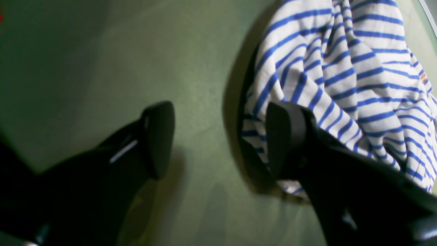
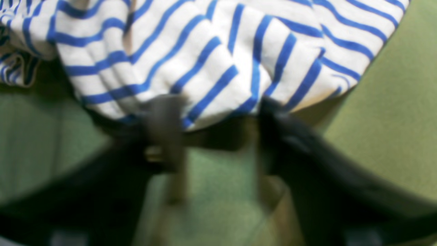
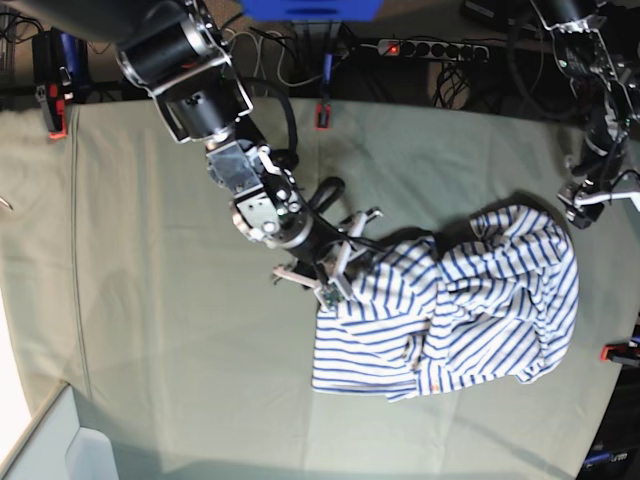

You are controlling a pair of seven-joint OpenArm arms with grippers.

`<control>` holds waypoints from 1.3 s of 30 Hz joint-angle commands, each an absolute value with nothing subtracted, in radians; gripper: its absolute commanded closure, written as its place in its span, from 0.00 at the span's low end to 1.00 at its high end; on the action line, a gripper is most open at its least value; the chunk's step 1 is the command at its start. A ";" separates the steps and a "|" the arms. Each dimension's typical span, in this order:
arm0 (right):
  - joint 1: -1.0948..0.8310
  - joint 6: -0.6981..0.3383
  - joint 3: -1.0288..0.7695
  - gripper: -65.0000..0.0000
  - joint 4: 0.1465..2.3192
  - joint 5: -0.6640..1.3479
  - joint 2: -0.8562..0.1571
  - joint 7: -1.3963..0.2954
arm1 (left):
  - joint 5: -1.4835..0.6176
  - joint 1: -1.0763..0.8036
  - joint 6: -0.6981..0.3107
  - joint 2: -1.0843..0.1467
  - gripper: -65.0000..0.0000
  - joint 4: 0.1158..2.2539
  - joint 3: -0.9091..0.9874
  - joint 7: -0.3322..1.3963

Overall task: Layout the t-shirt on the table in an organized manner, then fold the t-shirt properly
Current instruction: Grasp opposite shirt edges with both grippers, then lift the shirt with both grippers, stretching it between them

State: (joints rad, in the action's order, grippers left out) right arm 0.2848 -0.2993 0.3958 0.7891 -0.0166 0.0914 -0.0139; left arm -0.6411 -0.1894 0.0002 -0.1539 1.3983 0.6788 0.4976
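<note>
t-shirt [image 3: 470, 310] was bunched on table [image 3: 150, 300] | right gripper [image 2: 211, 116] spread wide at hem | left gripper [image 1: 218, 136] spread, empty | risk: pinching several layers, dragging heap

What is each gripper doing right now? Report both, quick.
Left gripper: open, holding nothing, one finger over the edge of the striped t-shirt.
Right gripper: open, at the t-shirt's edge, not closed on it.

Matte black fingers [image 1: 158, 136] on the left gripper [image 1: 218, 140], blunt and rounded. The right gripper [image 2: 211, 133] blurs dark; its arm [image 3: 200, 90] shows black housings, silver brackets, looping black cables.
</note>
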 commanded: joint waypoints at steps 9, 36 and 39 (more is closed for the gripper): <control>0.206 -0.312 0.387 1.00 1.107 -0.004 0.028 -0.024 | -0.645 -0.183 -0.005 -0.170 0.38 1.415 0.682 0.483; 0.039 -0.312 -0.196 1.00 1.598 -0.002 -0.101 -0.424 | -0.654 -0.162 -0.005 -0.130 0.37 1.425 0.401 0.481; 0.016 -0.312 -0.202 1.00 1.610 -0.002 -0.108 -0.437 | -0.654 -0.162 -0.005 -0.120 0.37 1.432 0.381 0.481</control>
State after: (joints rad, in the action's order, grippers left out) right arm 0.0055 -0.3111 -0.1982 1.5879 -0.0093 -0.0986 -0.4599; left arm -0.6487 -0.1707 0.0002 -0.1112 1.4094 0.3759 0.5007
